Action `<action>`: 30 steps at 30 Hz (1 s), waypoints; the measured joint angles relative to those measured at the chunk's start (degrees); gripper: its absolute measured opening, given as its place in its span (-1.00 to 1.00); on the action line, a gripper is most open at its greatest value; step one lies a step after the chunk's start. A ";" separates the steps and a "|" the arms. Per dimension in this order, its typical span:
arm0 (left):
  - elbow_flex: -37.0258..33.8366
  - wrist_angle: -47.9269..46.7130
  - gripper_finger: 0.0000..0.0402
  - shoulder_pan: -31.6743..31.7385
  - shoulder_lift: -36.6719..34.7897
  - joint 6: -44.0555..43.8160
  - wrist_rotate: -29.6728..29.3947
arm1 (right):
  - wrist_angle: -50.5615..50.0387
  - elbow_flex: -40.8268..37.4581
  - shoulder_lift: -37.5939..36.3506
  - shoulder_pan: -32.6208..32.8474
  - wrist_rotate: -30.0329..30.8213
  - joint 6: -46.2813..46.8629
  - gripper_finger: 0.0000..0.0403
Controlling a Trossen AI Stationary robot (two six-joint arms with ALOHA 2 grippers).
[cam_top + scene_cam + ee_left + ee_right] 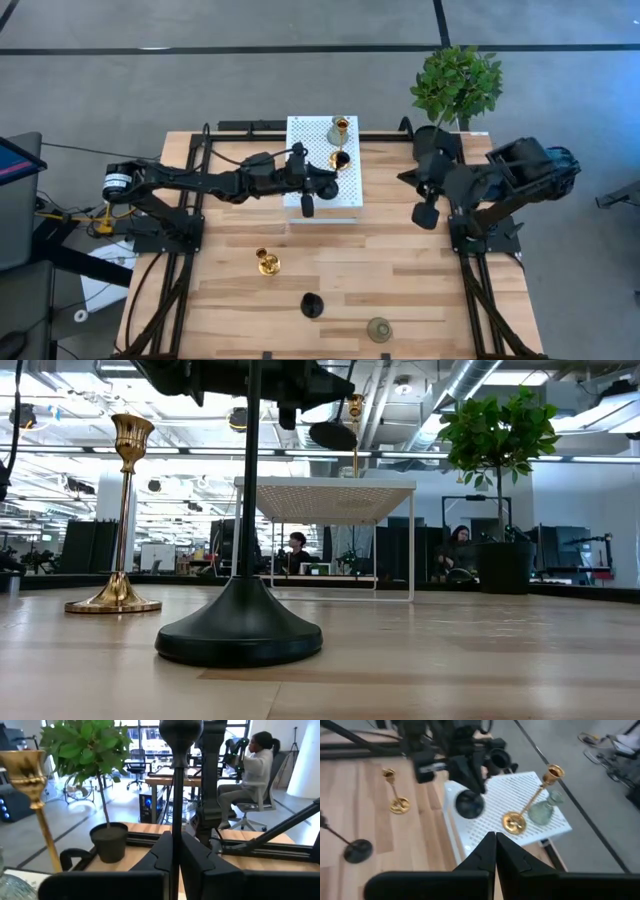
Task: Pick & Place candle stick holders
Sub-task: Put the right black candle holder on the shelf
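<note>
Black candlestick holder (469,802) hangs clamped in the left claw (306,190) above the white perforated stand (305,140); lowering it upright comes next. Right claw (425,214) waits, fingers together.

Overhead camera straight down on the whole pale wooden slatted table (400,290), low camera level at tabletop, close behind a black round-based candlestick holder (239,625), both wrist cameras looking past their own fingers, all sharing the white perforated metal stand (310,150).

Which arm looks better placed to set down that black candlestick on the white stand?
The left: its claw already grips the black candlestick over the white stand. The right claw waits empty beside it.
</note>
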 joint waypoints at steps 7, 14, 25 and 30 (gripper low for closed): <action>-0.49 6.13 -0.94 0.76 1.33 1.01 4.60 | 19.24 -18.96 -11.95 2.06 -0.20 -3.92 -1.00; -0.57 15.26 -0.94 0.52 8.48 0.68 4.62 | 32.98 -33.92 -21.31 1.99 -0.21 -5.44 -1.00; -0.57 22.90 -0.94 0.99 14.77 0.58 2.60 | 37.68 -40.36 -26.54 1.86 -0.21 -5.46 -1.00; -0.57 22.70 -0.94 1.03 15.99 0.69 0.95 | 37.47 -40.39 -27.24 1.84 -0.23 -6.27 -1.00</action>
